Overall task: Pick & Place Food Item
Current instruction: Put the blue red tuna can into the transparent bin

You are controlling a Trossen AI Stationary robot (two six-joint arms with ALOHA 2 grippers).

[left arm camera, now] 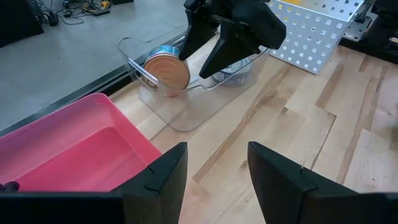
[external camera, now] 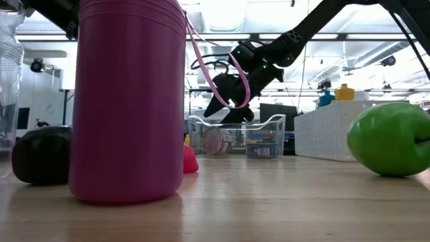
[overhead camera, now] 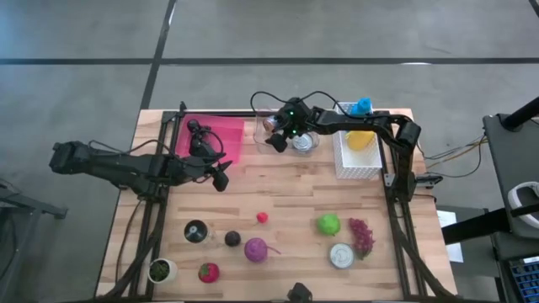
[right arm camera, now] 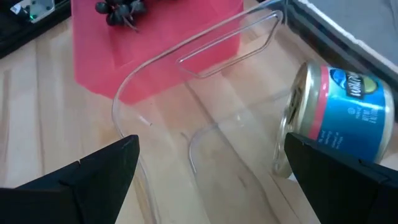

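Observation:
A clear plastic bin (overhead camera: 286, 130) stands at the table's far edge with two tins in it. One blue-labelled tin (right arm camera: 339, 118) lies on its side, and its copper end (left arm camera: 168, 71) faces my left wrist camera. My right gripper (overhead camera: 278, 139) hangs open just above the bin (external camera: 235, 138), fingers slanting down, with nothing between them (right arm camera: 211, 155). Left of the clear bin is a pink bin (overhead camera: 210, 139) holding dark grapes (right arm camera: 121, 9). My left gripper (overhead camera: 223, 178) waits open near the pink bin's near right corner, clear of the table (left arm camera: 217, 165).
A white perforated basket (overhead camera: 358, 151) with a yellow and a blue item stands right of the clear bin. Along the near edge lie a green apple (overhead camera: 328, 224), purple grapes (overhead camera: 360, 236), a tin (overhead camera: 341, 255), a small red item (overhead camera: 263, 217), a magenta thing (overhead camera: 255, 249) and other small foods.

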